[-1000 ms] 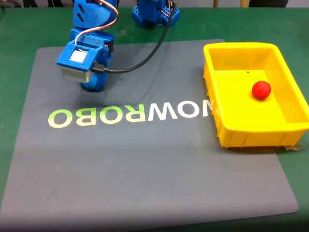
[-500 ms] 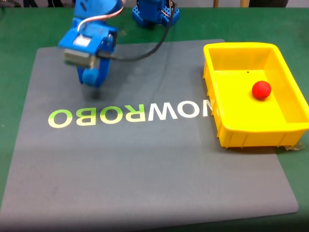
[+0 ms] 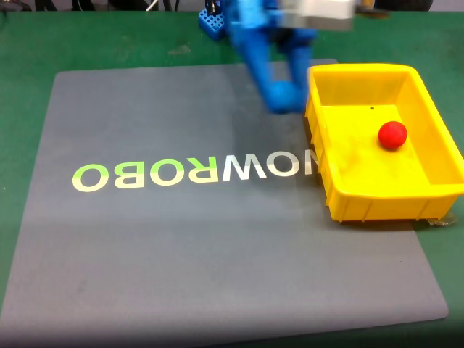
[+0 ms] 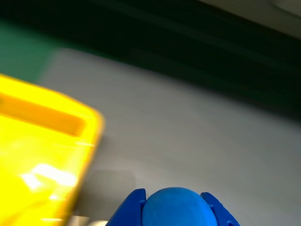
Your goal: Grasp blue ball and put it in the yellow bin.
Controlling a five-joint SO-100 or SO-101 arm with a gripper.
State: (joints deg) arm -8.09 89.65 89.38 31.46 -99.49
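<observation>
Hand: in the fixed view the blue hand (image 3: 284,96) hangs blurred just beside the top-left corner of the yellow bin, its tips pointing down over the mat; in the wrist view the hand (image 4: 176,209) comes in from the bottom edge, with one blue finger (image 4: 128,212) on each side of the ball.
Hand state: closed around the blue ball, fingers pressed against both of its sides.
Blue ball: in the wrist view the blue ball (image 4: 176,211) sits between the fingertips, its rounded top showing at the bottom edge; in the fixed view I cannot make it out in the blur of the hand.
Yellow bin: in the fixed view the yellow bin (image 3: 362,74) stands to the right of the hand, its left wall almost touching the fingers; it rests on the right part of the mat, partly over the edge; in the wrist view the bin (image 4: 51,122) lies to the left of the hand, blurred.
Red ball: the red ball (image 3: 392,135) lies inside the bin, right of the hand, well apart from it.
Mat: the grey mat (image 3: 181,246) with pale lettering spreads below and to the left of the hand in the fixed view.
Worktop: the green worktop (image 3: 29,43) shows around the mat.
</observation>
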